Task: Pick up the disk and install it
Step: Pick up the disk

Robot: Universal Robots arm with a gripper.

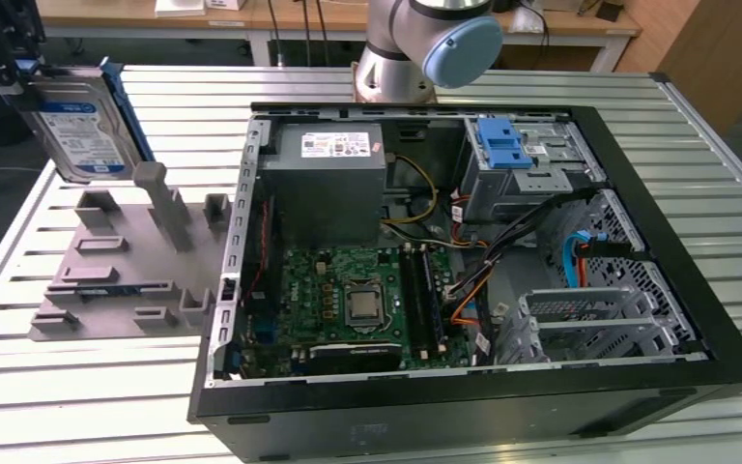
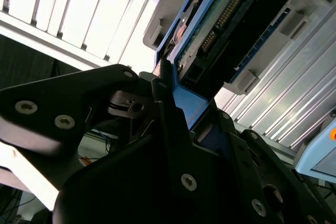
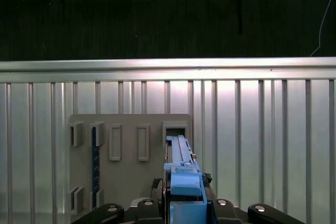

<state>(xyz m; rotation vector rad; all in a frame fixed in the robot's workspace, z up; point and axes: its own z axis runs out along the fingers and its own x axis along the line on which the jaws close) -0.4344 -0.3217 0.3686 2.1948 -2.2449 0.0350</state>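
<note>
The disk [image 1: 81, 126], a silver hard drive with a white-and-blue label in a blue bracket, hangs upright in the air at the exterior view's far left. It is above and behind the grey fixture plate [image 1: 120, 275]. My gripper [image 1: 20, 77] is shut on its upper end. In the first wrist view the disk [image 3: 181, 169] appears edge-on, with the fixture plate [image 3: 128, 182] below it. In the second wrist view the black fingers [image 2: 163, 108] clamp the blue handle, and the disk's circuit-board side [image 2: 231, 19] stretches away from them.
An open computer case [image 1: 680, 382] lies on the slatted metal table [image 1: 74, 406]. Inside are a grey power-supply box [image 1: 326, 184], a motherboard [image 1: 358, 300] and a metal drive bay with a blue latch [image 1: 506, 145]. The arm's base [image 1: 423, 48] stands behind the case.
</note>
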